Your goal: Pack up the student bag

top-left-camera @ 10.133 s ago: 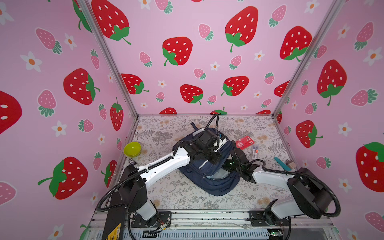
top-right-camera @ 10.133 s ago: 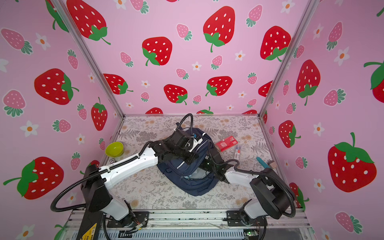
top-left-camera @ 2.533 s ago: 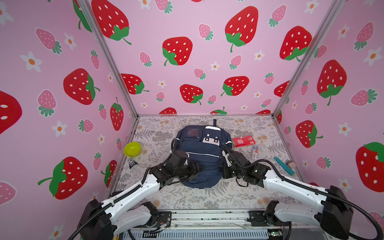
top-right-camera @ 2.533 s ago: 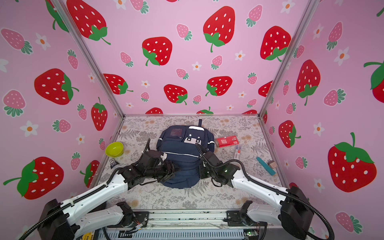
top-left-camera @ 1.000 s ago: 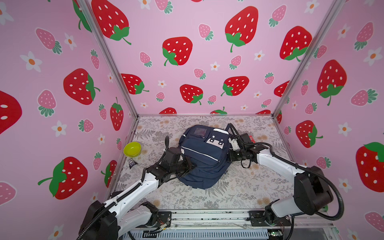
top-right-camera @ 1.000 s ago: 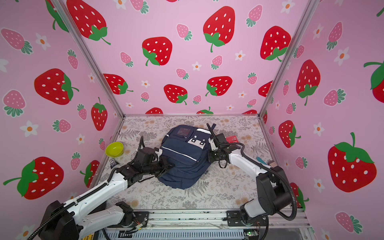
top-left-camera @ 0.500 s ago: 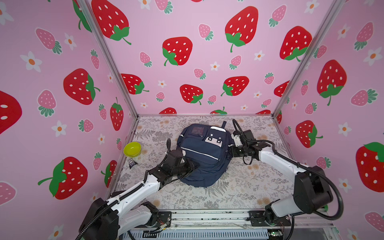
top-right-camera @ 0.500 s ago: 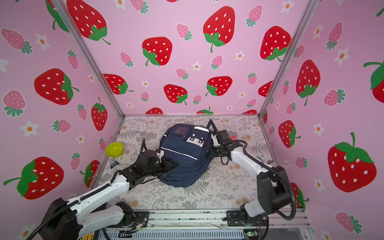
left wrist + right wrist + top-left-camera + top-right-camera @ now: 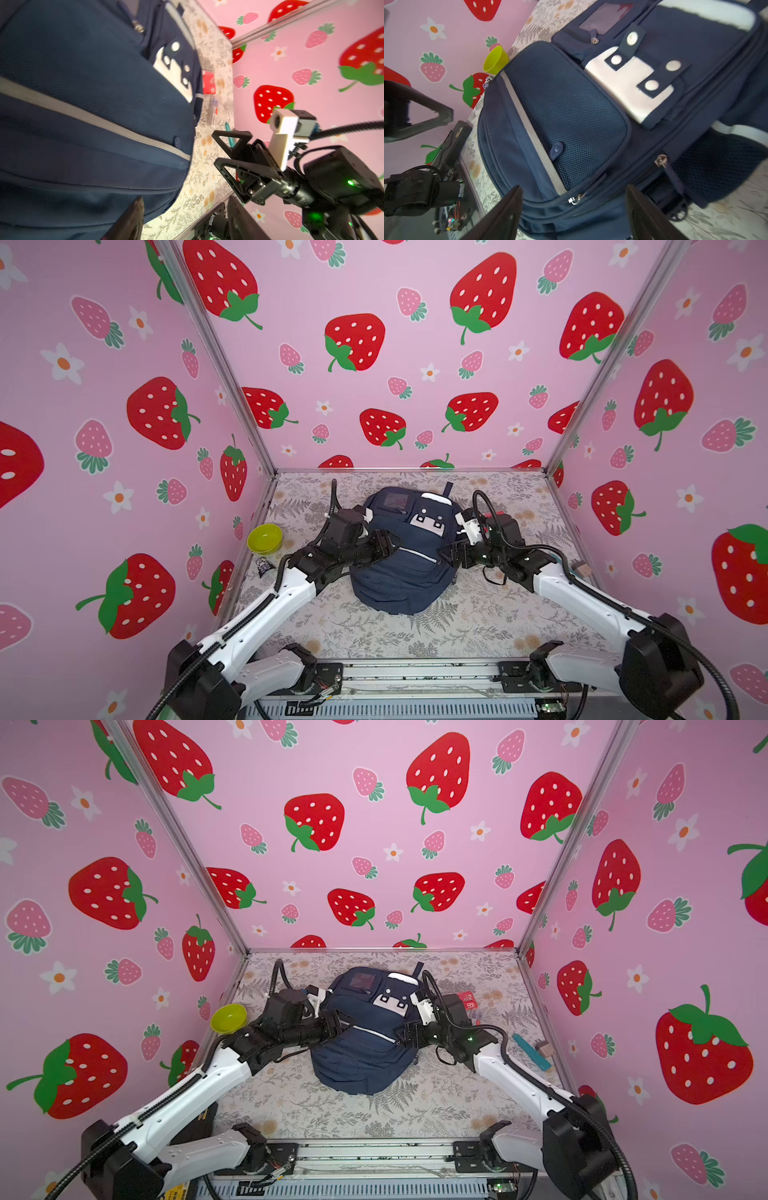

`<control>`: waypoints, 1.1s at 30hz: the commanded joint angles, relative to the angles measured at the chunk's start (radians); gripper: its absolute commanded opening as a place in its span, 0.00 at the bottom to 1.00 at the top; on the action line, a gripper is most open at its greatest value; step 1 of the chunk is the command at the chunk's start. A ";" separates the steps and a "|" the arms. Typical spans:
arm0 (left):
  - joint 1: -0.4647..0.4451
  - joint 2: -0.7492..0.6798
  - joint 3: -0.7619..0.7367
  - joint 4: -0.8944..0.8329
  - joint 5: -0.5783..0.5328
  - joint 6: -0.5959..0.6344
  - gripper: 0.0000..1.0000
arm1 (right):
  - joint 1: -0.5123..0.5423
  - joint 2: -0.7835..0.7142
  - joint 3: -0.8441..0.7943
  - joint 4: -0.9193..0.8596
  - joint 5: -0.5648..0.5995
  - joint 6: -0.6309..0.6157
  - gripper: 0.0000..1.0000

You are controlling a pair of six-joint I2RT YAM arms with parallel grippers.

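A large navy-blue fabric student bag (image 9: 403, 572), silver-striped and bearing a white cartoon-face patch (image 9: 428, 522), lies front-up in the middle of the fern-printed table (image 9: 415, 639) inside a strawberry-papered booth. Both top views show its top loop pointing toward the back wall. The left end effector (image 9: 384, 545) hovers at the bag's left flank, its black jaws parted and gripping nothing. In the left wrist view one finger (image 9: 133, 218) overlaps the bag's lower edge, though whether it touches the fabric is hard to judge. The right end effector (image 9: 451, 553) sits just beside the bag's right flank, jaws spread wide and empty, with the zip pocket framed between its fingers (image 9: 506, 209). Left of the bag, near the wall, stands a lime-green plastic bowl (image 9: 264, 538). Right of the bag lie a flat red card (image 9: 468, 999) and, farther out, a teal marker (image 9: 531, 1051) beside a small brown block (image 9: 545, 1049).
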 commanded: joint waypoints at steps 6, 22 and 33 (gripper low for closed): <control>0.026 0.051 -0.045 0.002 0.043 -0.027 0.69 | -0.035 0.109 -0.002 0.112 -0.136 -0.012 0.81; 0.181 0.071 -0.167 0.148 0.156 -0.096 0.25 | -0.067 0.244 -0.003 0.180 -0.219 -0.033 0.87; 0.275 0.093 -0.275 0.303 0.257 -0.187 0.11 | -0.065 0.324 0.007 0.214 -0.352 -0.064 0.87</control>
